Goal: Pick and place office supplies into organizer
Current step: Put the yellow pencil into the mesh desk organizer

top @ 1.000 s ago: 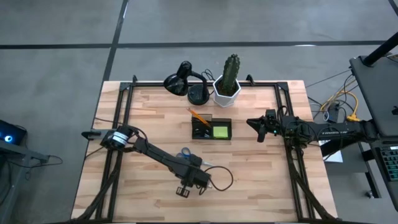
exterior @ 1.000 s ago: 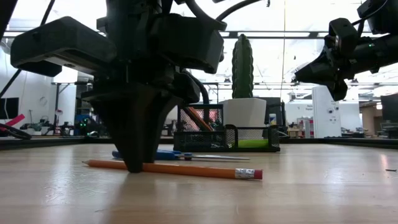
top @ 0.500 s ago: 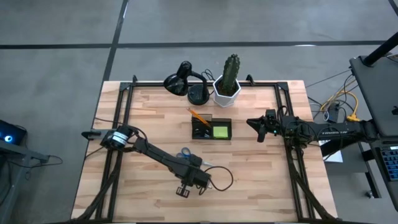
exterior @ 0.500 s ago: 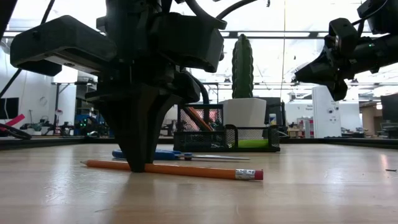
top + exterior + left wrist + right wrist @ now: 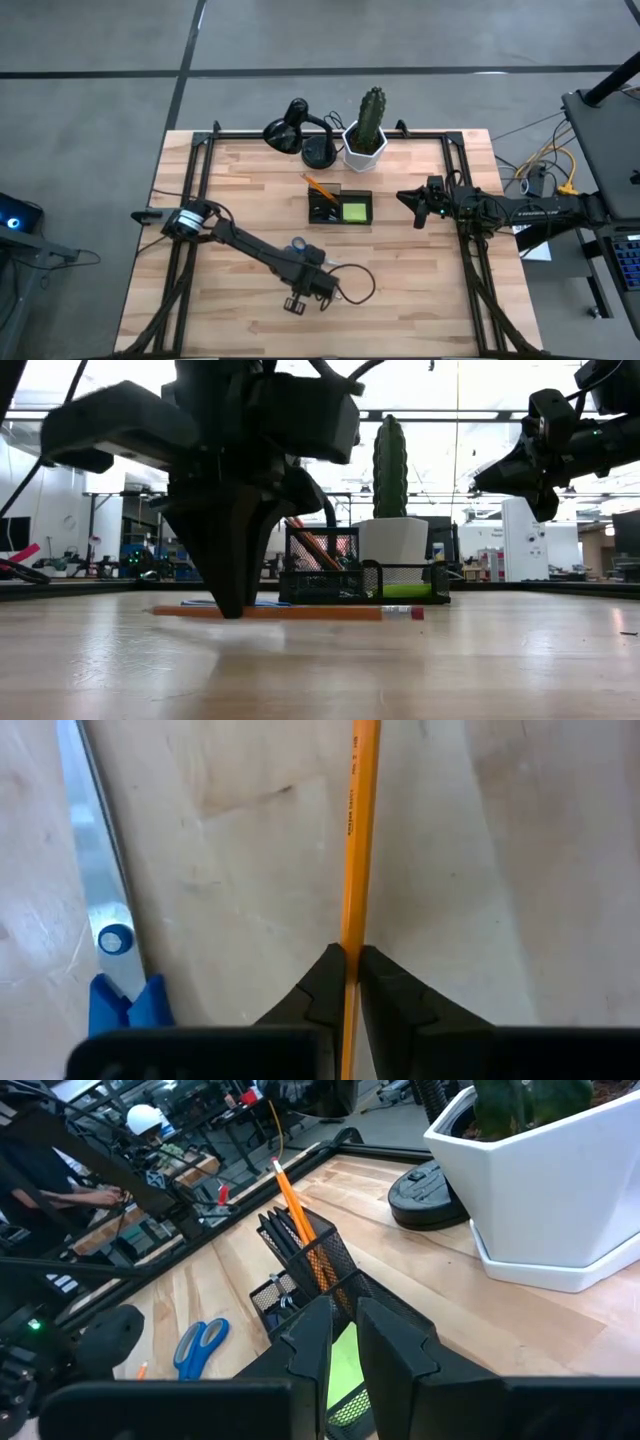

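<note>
My left gripper (image 5: pixel 350 970) stands near the table's near edge (image 5: pixel 293 304) and is shut on an orange pencil (image 5: pixel 320 613). The blue-handled scissors (image 5: pixel 120 1005) lie flat on the table just beyond it (image 5: pixel 298 246). The black organizer (image 5: pixel 340 207) sits at mid-table with an orange pencil (image 5: pixel 293 1198) leaning in its tall compartment and the lime-green pad (image 5: pixel 346 1365) in its low one. My right gripper (image 5: pixel 404 197) hovers shut to the right of the organizer, above the table (image 5: pixel 480 482). My left gripper pinches the pencil's shaft (image 5: pixel 352 935) between its two fingers, roughly a third of the way along from the pointed end. The fingers (image 5: pixel 232 595) point down from above and lie across the pencil. The pencil is lifted clear of the table and hangs about level.
A cactus in a white hexagonal pot (image 5: pixel 367 140) and a black desk lamp (image 5: pixel 300 135) stand at the table's far edge behind the organizer. Black rails (image 5: pixel 200 180) run along the table's sides. Bare wood lies right of the left gripper.
My left gripper has risen a little, now shut on the pencil. The pencil, which lay slanting on the table, is now lifted clear and hangs level. The right arm has kept still.
</note>
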Controlling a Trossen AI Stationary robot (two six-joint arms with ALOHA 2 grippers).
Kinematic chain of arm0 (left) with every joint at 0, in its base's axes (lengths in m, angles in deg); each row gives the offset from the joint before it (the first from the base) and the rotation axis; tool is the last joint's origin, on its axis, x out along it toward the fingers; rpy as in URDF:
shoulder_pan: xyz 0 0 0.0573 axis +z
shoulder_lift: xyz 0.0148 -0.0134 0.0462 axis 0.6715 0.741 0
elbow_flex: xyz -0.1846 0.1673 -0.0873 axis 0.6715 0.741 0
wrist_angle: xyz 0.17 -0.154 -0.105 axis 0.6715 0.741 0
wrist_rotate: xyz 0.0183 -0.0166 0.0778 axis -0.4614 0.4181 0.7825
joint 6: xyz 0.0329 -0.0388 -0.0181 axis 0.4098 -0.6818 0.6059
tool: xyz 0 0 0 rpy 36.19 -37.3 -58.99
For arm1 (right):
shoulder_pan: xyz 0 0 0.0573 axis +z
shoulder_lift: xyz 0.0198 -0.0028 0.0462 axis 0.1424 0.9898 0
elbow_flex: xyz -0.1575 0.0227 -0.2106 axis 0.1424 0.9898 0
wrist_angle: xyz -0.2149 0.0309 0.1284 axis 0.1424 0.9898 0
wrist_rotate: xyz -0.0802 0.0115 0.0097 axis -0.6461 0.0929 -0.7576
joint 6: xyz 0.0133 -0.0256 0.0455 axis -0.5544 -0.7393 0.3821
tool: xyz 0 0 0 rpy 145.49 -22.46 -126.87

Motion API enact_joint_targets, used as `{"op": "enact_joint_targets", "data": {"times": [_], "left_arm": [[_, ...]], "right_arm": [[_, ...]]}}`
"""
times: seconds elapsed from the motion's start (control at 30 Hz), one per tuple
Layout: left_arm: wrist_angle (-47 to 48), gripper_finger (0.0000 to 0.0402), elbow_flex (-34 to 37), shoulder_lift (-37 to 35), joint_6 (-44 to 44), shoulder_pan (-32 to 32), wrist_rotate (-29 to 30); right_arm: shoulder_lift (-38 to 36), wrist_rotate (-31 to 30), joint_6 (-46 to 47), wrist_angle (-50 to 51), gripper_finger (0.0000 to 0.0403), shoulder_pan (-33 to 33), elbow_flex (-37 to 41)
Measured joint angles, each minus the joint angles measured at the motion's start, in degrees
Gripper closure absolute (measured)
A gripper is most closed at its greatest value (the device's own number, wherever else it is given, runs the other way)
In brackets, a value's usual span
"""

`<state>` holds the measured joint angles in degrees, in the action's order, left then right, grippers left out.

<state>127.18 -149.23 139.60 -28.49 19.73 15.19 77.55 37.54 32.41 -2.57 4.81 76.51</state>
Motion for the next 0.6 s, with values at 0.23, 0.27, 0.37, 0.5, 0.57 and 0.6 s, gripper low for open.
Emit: {"op": "enact_joint_targets", "data": {"times": [0.23,0.27,0.37,0.5,0.57,0.6], "left_arm": [[0.2,0.0392,0.0,-1.0,0.0,0.0,-0.1],[0.1,0.0392,-0.1,-1.2,0.0,0.0,0.0],[0.1,0.0392,-0.1,-2.3,-1.5,0.4,0.1],[-0.4,0.0392,-0.1,-4.7,-3.1,1.7,0.8],[-0.3,0.0392,-0.1,-5.8,-4.4,2.3,2.8],[-0.3,0.0392,-0.1,-6.2,-4.7,2.7,3.4]], "right_arm": [[0.0,0.0,0.1,0.0,0.0360,0.0,0.0],[0.0,0.0,0.2,0.0,0.0360,0.0,0.0],[0.0,0.0,0.2,0.0,0.0360,0.0,0.0],[0.0,0.0,0.1,0.0,0.0360,0.0,0.0],[0.0,0.0,0.0,0.0,0.0360,0.0,0.0],[0.0,0.0,0.0,0.0,0.0360,0.0,0.0]]}}
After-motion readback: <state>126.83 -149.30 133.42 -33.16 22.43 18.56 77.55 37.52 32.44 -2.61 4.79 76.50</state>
